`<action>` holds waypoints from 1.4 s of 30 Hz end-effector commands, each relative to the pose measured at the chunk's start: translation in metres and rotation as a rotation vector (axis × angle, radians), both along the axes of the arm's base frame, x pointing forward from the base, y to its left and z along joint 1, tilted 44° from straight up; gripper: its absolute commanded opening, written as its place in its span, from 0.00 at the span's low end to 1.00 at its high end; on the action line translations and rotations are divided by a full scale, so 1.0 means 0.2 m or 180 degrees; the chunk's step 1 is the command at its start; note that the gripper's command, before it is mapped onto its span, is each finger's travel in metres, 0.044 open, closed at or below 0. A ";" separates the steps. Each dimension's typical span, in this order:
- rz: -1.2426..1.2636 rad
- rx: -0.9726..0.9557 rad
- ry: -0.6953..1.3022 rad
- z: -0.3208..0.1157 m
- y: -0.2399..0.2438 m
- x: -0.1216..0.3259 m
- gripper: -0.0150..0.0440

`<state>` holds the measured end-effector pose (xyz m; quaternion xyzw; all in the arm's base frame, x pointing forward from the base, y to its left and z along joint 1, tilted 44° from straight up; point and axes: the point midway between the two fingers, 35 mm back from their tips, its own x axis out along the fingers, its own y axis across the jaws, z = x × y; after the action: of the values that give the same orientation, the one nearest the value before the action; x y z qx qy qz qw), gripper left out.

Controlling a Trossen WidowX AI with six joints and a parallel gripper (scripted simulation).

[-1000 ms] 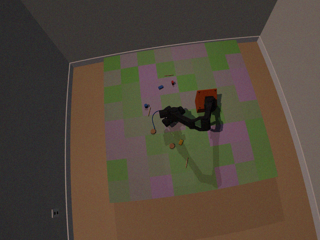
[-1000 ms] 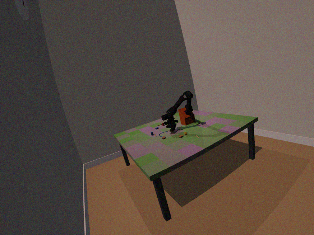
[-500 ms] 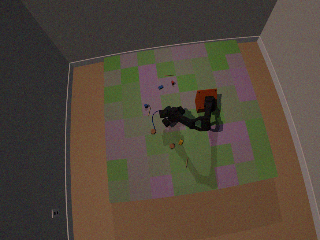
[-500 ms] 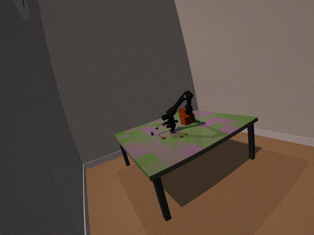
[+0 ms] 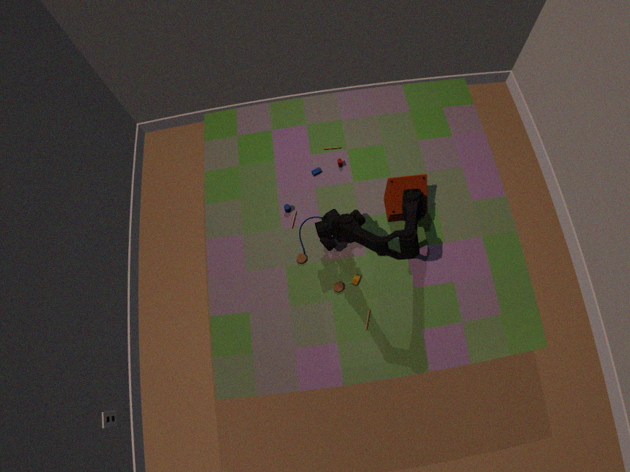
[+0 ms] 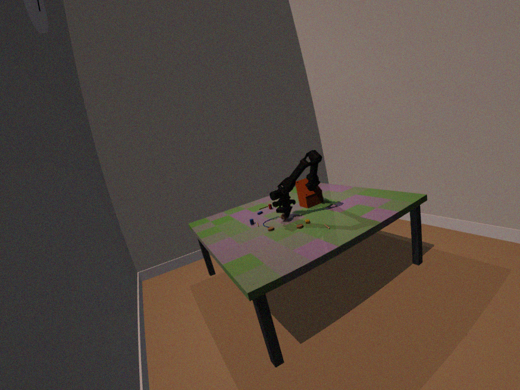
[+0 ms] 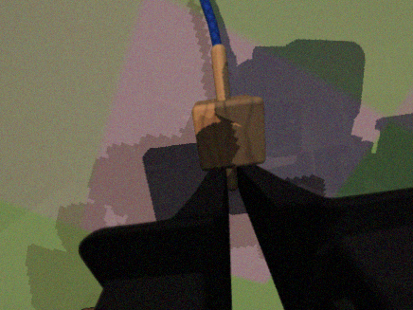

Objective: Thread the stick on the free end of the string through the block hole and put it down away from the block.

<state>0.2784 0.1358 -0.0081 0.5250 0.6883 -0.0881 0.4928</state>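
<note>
The fingers [image 6: 285,212] are closed on the tip of the stick [image 7: 220,73], which runs through the block [image 6: 282,217] [image 7: 229,132]: in the wrist view the tip shows at the block's 6 o'clock side, the string end at 12. The blue string [image 5: 300,233] [image 6: 265,222] [image 7: 208,13] curves across the counter [image 5: 273,330] [image 6: 277,255] to its button [image 5: 301,258] [image 6: 271,228], at 8 o'clock from the fingers in the top view. A second disc [image 5: 338,286] [image 6: 300,226] lies near 6 o'clock.

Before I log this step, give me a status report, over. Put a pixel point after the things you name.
Gripper [image 5: 324,233] [image 6: 285,217] [image 7: 228,164] shut on the stick's [image 7: 220,73] protruding tip. Stick through the wooden block [image 7: 230,132], string [image 7: 206,13] [image 5: 300,230] [image 6: 265,222] end outside. Nothing visible blocking the pull.
</note>
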 end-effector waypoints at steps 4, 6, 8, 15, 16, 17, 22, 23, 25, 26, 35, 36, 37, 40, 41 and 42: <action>-0.0008 -0.0019 -0.0011 0.00 0.00 0.00 0.25; -0.0008 -0.0019 -0.0011 0.00 0.00 0.00 0.25; -0.0007 -0.0019 -0.0011 0.00 0.00 0.00 0.25; -0.0008 -0.0017 -0.0011 0.01 0.00 0.00 0.25; -0.0008 -0.0017 -0.0011 0.01 0.00 0.00 0.25; -0.0008 -0.0017 -0.0011 0.01 0.00 0.00 0.25; -0.0008 -0.0017 -0.0010 0.02 0.01 -0.02 0.25; -0.0007 -0.0017 -0.0010 0.03 0.02 -0.02 0.25; -0.0005 -0.0018 -0.0009 0.04 0.02 -0.03 0.25; -0.0004 -0.0019 -0.0009 0.04 0.02 -0.03 0.25; -0.0009 -0.0015 -0.0009 0.07 0.05 -0.07 0.25; -0.0009 -0.0015 -0.0008 0.07 0.06 -0.07 0.25; -0.0009 -0.0015 -0.0008 0.08 0.06 -0.08 0.25; -0.0006 -0.0016 -0.0005 0.09 0.07 -0.09 0.25; -0.0005 -0.0017 -0.0005 0.09 0.08 -0.09 0.25; -0.0004 -0.0017 -0.0004 0.10 0.08 -0.10 0.25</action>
<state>0.2624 0.1501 0.0080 0.5244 0.6888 -0.0890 0.4926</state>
